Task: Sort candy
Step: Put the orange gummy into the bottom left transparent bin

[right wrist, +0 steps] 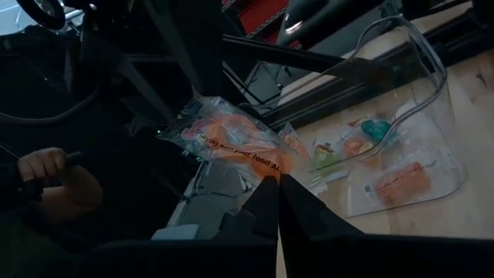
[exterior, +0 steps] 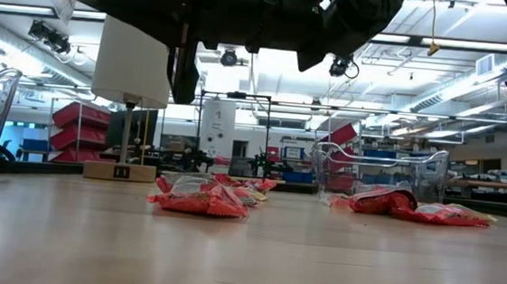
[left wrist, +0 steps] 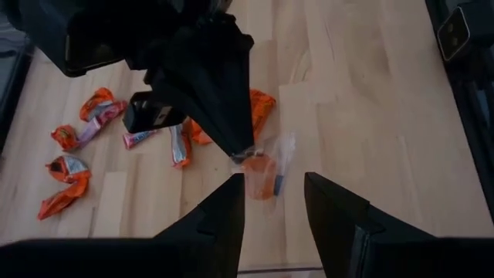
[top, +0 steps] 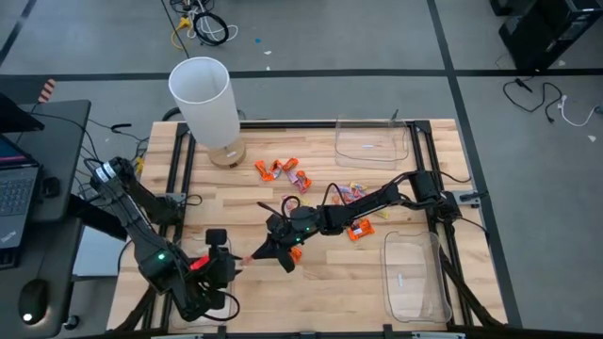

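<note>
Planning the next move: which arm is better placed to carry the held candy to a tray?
Right, probably: the right gripper is shut on the candy, with a tray near its base; the left gripper is open.

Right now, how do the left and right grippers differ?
The right gripper is shut on a candy packet; the left gripper is open and empty. The right gripper reaches far out from its base; the left gripper sits close to its own. Both are raised, facing each other.

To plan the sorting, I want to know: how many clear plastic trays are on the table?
3. One clear tray sits at the top right of the table in the high view; a second clear tray sits at the bottom right. A third is mostly hidden under the left arm, at the bottom left.
</note>
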Tool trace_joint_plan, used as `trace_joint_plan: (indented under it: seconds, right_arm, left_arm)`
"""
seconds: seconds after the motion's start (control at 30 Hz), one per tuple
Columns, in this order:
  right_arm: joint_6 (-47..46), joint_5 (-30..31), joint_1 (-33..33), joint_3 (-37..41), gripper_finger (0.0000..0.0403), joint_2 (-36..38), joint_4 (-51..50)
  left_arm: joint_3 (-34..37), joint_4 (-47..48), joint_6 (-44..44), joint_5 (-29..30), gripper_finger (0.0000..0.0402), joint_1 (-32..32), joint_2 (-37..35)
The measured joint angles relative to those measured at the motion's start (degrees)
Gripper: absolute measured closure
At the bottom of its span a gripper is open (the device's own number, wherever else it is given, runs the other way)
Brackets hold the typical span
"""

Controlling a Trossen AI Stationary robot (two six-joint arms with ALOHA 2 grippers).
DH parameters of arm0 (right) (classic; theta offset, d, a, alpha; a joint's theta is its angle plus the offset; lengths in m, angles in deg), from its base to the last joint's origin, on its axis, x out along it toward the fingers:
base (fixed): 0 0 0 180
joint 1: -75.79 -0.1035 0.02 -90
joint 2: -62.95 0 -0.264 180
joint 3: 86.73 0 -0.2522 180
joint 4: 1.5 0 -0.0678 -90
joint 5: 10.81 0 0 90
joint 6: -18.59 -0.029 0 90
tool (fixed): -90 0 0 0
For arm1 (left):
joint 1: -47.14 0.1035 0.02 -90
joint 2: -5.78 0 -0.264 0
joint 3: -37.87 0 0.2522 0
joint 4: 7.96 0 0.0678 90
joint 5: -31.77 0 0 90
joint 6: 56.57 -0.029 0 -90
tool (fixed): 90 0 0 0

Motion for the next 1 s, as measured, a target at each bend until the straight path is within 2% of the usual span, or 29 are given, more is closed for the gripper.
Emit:
trace_joint_plan:
  seconds: [1.0]
  right_arm:
    - [0.0,0.6,0.0,0.0,0.0403,-0.1,2.1]
  left_arm:
    - [0.0,0.0,-1.5,2.0,0.0268,0.0,0.0]
